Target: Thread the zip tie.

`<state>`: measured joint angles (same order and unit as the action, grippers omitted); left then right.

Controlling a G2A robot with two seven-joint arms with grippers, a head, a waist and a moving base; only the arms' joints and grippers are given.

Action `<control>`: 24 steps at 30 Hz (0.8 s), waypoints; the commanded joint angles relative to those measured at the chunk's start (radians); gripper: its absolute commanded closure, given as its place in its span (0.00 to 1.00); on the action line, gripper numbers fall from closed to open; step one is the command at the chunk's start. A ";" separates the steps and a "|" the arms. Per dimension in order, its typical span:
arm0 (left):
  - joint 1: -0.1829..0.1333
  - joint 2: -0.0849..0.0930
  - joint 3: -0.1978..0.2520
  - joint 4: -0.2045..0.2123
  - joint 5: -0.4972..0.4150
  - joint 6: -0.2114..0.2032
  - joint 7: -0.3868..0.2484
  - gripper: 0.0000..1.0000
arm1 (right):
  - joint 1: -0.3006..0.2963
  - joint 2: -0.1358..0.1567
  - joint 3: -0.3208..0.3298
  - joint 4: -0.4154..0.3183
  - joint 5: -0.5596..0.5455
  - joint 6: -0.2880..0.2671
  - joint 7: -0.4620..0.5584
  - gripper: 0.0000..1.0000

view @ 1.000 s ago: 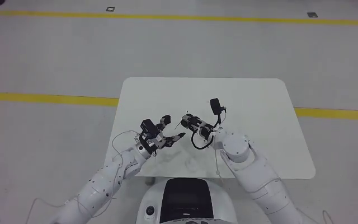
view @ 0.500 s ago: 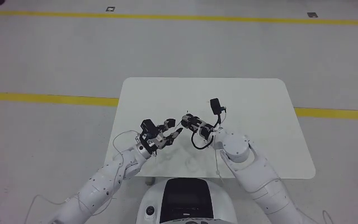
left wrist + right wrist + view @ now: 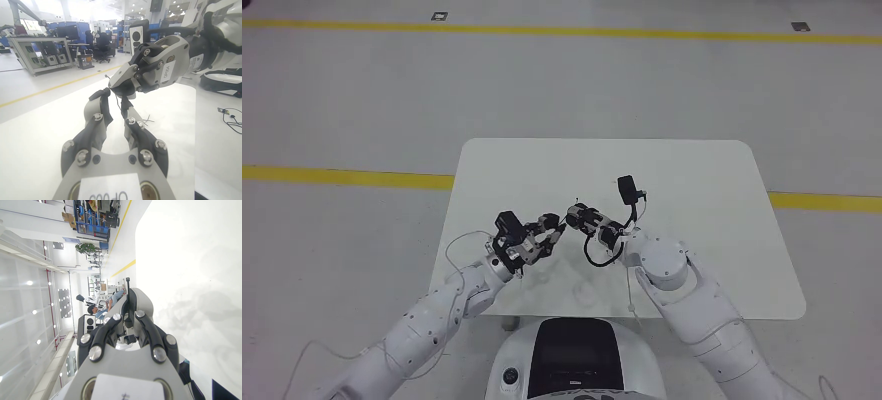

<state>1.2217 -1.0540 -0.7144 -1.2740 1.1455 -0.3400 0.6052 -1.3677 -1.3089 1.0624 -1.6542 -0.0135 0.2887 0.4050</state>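
Right tool [image 3: 129, 298] clamped on zip tie [image 3: 128, 283], left tool [image 3: 115, 97] narrowly parted around its tail, above table [image 3: 692, 180]

bright ceiling lights [image 3: 29, 282] wash the white table [image 3: 189, 247] in glare; wrist views bend strongly at their edges.

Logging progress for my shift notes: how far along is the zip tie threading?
Done: the right gripper is shut on the zip tie, holding it above the table. In hand: the left gripper, open, brackets the tie's hanging tail. Left: grip the tail and feed it through the head; no loop shows yet.
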 commanded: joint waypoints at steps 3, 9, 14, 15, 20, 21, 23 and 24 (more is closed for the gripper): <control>-0.011 0.000 0.014 0.009 -0.005 0.000 0.001 0.84 | 0.000 0.000 0.000 0.000 0.000 0.000 0.000 1.00; -0.024 0.002 0.031 0.018 -0.013 0.000 0.006 0.82 | 0.000 0.000 0.000 0.000 0.000 0.000 0.000 1.00; -0.034 0.003 0.042 0.023 -0.020 0.000 0.009 0.89 | 0.000 0.000 0.000 0.000 0.000 0.000 0.000 1.00; -0.036 0.003 0.044 0.024 -0.022 0.000 0.010 1.00 | 0.000 0.000 0.000 0.000 0.000 0.000 0.000 1.00; -0.042 0.006 0.053 0.026 -0.026 0.000 0.014 1.00 | 0.000 0.000 0.000 0.000 0.000 0.000 0.000 1.00; -0.043 0.006 0.054 0.027 -0.026 0.000 0.015 1.00 | 0.000 0.000 0.000 0.000 0.000 0.000 0.000 1.00; -0.044 0.008 0.058 0.027 -0.029 0.000 0.019 1.00 | 0.000 0.000 0.000 0.000 0.000 0.000 0.000 1.00; -0.045 0.008 0.060 0.027 -0.030 0.000 0.021 1.00 | 0.000 0.000 0.000 0.000 0.000 0.000 0.000 1.00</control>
<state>1.1772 -1.0462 -0.6566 -1.2470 1.1168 -0.3400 0.6239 -1.3677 -1.3089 1.0624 -1.6542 -0.0135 0.2887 0.4050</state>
